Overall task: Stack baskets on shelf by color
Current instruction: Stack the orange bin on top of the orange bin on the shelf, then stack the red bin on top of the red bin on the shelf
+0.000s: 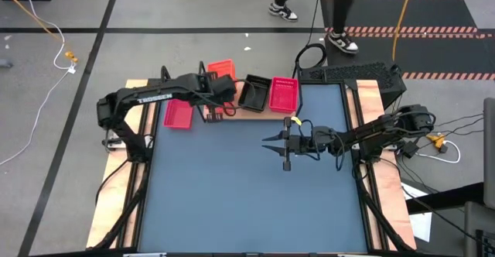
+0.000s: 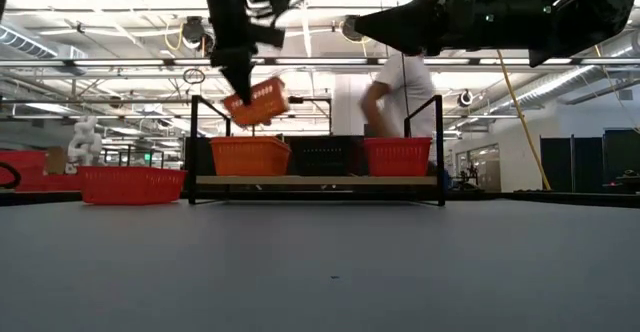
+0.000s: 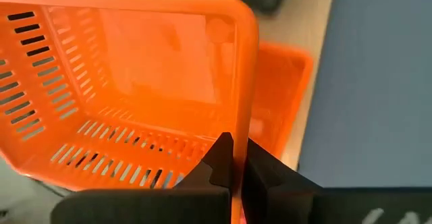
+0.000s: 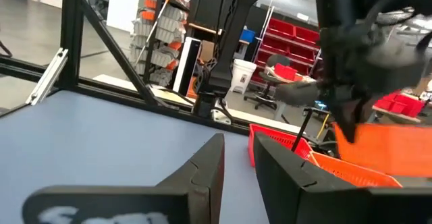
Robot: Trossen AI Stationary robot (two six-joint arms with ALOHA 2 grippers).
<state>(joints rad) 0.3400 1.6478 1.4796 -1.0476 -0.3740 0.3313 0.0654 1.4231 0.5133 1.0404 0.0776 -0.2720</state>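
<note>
- The left arm reaches across the far left of the bench; its tool (image 1: 224, 94) is raised, fingers (image 3: 219, 160) pinched on the rim of an orange-red basket (image 2: 257, 101), held tilted.
- The right arm extends toward mid-bench, its tool (image 1: 272, 143) raised, fingers slightly parted.

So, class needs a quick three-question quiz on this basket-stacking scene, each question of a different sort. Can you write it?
1. True or false: the left end effector holds an orange basket in the air above the shelf.
2. Which basket sits in the middle of the shelf? A: pink. B: black. C: orange.
3. Fill in: the pink basket that is off the shelf rests on the ____.

Key
1. True; it hangs tilted over another orange one.
2. B, the black basket.
3. The tabletop, beside the shelf's left end.
</note>
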